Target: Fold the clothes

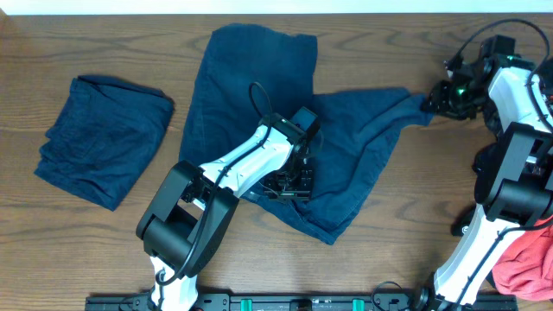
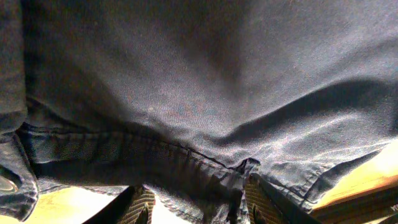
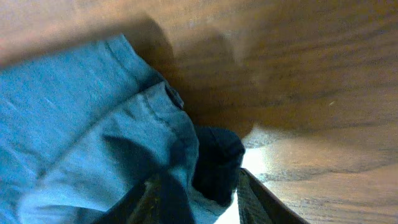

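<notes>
A dark blue garment [image 1: 259, 95] lies spread out and rumpled at the table's middle. My left gripper [image 1: 294, 180] is down on its lower middle part. In the left wrist view the garment's hem [image 2: 205, 168] runs between the two fingers [image 2: 199, 208], which are not yet shut on it. My right gripper [image 1: 432, 99] is at the garment's far right corner, which is drawn out to a point. In the right wrist view a dark fold of the cloth [image 3: 214, 158] sits between the closing fingers [image 3: 202, 199]. A folded dark blue garment [image 1: 104, 151] lies at the left.
A red cloth [image 1: 529, 259] lies at the bottom right corner beside the right arm's base. The brown wooden table [image 1: 415, 225] shows around the clothes. The arms' mounting rail [image 1: 285, 302] runs along the front edge.
</notes>
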`<state>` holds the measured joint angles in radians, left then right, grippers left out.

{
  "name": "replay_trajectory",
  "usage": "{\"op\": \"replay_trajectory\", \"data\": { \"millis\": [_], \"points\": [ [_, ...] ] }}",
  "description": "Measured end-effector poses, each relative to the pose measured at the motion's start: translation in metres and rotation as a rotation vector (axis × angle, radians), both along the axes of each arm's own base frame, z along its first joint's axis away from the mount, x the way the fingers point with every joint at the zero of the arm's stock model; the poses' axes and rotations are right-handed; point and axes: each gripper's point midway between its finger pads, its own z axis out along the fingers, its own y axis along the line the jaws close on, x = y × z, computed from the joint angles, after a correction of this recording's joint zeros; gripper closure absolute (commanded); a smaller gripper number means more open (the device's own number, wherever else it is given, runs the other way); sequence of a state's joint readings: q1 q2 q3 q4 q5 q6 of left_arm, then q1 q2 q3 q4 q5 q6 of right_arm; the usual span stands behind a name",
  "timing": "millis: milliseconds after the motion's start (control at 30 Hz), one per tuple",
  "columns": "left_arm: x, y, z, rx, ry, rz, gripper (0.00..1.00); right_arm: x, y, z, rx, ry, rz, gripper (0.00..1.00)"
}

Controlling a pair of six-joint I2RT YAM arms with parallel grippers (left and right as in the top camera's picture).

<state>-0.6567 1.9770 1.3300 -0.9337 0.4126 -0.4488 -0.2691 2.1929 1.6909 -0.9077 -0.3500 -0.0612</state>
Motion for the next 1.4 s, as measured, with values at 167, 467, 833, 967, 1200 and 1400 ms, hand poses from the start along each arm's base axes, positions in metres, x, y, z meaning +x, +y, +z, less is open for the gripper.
{"op": "replay_trajectory", "data": {
  "millis": [167, 467, 833, 967, 1200, 1400],
  "points": [
    [0.0, 0.0, 0.0, 0.001, 0.0, 0.0, 0.51, 0.003, -0.02, -0.013, -0.092, 0.006, -0.087, 0.99],
    [-0.011, 0.01, -0.011, 0.068, -0.006, -0.033, 0.51, 0.017, -0.102, 0.009, -0.308, -0.046, -0.326, 0.99],
    [-0.007, 0.038, -0.019, 0.18, -0.005, 0.05, 0.51, -0.042, -0.109, 0.002, -0.319, 0.192, -0.325, 0.99],
    [0.027, 0.052, -0.022, 0.17, -0.07, 0.153, 0.5, -0.054, -0.111, 0.001, -0.345, 0.242, -0.321, 0.99],
    [0.101, 0.072, -0.022, 0.091, -0.258, 0.322, 0.51, -0.067, -0.111, 0.001, -0.363, 0.296, -0.312, 0.99],
    [0.175, 0.087, -0.014, 0.025, -0.503, 0.414, 0.51, -0.083, -0.104, 0.002, -0.344, 0.362, -0.296, 0.99]
  ]
}}
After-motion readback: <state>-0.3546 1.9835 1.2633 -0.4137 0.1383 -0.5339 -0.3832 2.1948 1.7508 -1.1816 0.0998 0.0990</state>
